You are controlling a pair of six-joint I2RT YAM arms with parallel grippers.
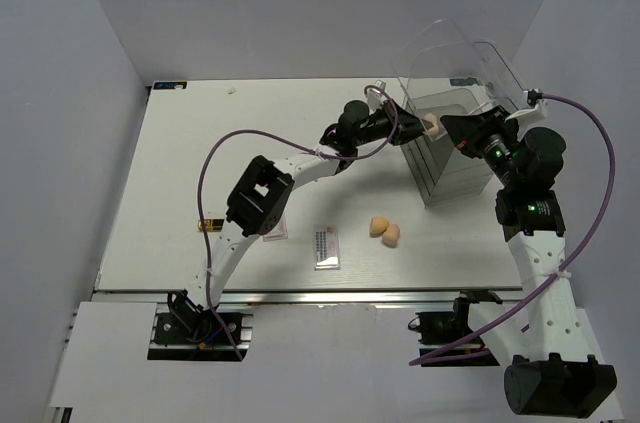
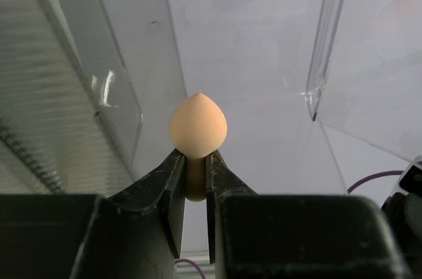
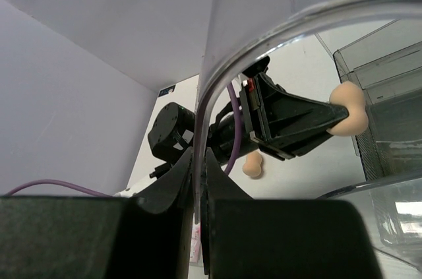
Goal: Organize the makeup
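My left gripper [image 1: 420, 128] is shut on a peach egg-shaped sponge [image 1: 431, 124], held at the open top of the clear drawer box [image 1: 447, 158]. In the left wrist view the sponge [image 2: 197, 127] sticks out above the closed fingers [image 2: 173, 180]. My right gripper [image 1: 468, 135] is shut on the rim of the box's raised clear lid [image 3: 264, 41]; the right wrist view also shows the held sponge [image 3: 348, 109]. Two more sponges [image 1: 385, 231] lie together mid-table. A dark-rowed palette [image 1: 326, 246] lies left of them. A pinkish palette [image 1: 276, 230] is partly hidden under the left arm. A lipstick tube [image 1: 208, 226] lies at the left.
The clear lid [image 1: 450, 53] stands tilted up over the box at the back right. The left arm's purple cable [image 1: 215, 158] arcs over the table's left half. The right arm's cable [image 1: 600, 173] loops off the right edge. Grey walls enclose the table.
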